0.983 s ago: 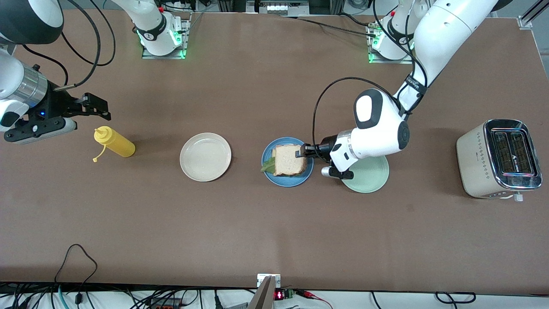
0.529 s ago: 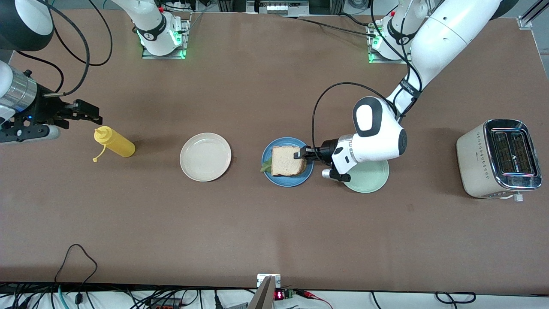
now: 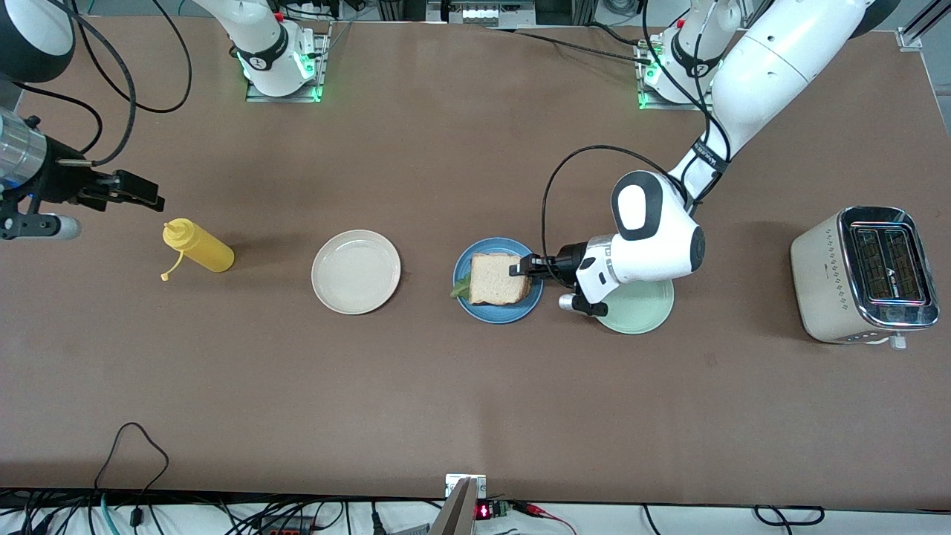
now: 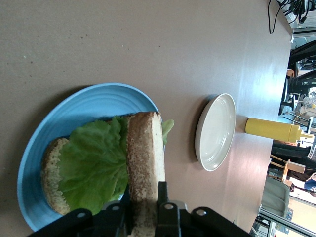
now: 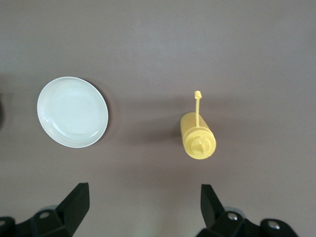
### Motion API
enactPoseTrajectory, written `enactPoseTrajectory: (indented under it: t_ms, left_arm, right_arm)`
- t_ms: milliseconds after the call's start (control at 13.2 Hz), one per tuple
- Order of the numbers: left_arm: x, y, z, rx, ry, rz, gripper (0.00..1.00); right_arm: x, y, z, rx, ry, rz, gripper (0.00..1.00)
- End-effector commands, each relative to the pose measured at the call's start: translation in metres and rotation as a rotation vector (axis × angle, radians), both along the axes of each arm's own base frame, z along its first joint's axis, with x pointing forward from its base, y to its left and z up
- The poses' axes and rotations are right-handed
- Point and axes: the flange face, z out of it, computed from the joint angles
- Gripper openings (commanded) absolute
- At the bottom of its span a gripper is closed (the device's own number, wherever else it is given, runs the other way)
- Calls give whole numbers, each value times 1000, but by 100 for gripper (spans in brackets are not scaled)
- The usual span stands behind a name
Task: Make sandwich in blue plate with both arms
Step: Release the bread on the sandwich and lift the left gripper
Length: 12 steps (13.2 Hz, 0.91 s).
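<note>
The blue plate (image 3: 490, 313) sits mid-table with the sandwich on it: a bottom bread slice (image 4: 49, 173), a green lettuce leaf (image 4: 94, 168) (image 3: 461, 287) and a top bread slice (image 3: 496, 278) (image 4: 145, 153) over them. My left gripper (image 3: 520, 266) (image 4: 144, 197) is low over the plate's rim toward the left arm's end. Its fingers press both faces of the top slice at its crust edge. My right gripper (image 3: 152, 195) (image 5: 143, 192) hangs open and empty above the table near the yellow bottle, at the right arm's end.
A cream-white plate (image 3: 356, 271) (image 5: 72, 111) stands beside the blue plate toward the right arm's end, then a yellow squeeze bottle (image 3: 199, 248) (image 5: 198, 138). A pale green plate (image 3: 639, 308) lies under the left wrist. A toaster (image 3: 865, 273) stands at the left arm's end.
The right arm has drawn back toward its end of the table, away from the yellow bottle. The left gripper has lowered slightly, and the top slice is still held up in its fingers.
</note>
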Motion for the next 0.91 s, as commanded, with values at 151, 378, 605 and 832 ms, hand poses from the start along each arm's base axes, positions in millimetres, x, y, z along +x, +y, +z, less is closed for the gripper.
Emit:
enactPoseTrajectory:
  t_ms: [151, 378, 605, 832]
  left_arm:
    - [5, 30, -8, -22, -21, 5, 100]
    - [4, 76, -23, -35, -44, -33, 100]
    - [2, 103, -2, -60, -36, -67, 100]
    - [0, 116, 63, -4, -93, -79, 100]
  right_arm:
    - [-16, -15, 15, -26, 30, -65, 100]
    - [-10, -17, 18, -28, -11, -66, 100]
    - [-8, -17, 17, -28, -19, -63, 100]
    - [-8, -16, 17, -28, -19, -63, 100]
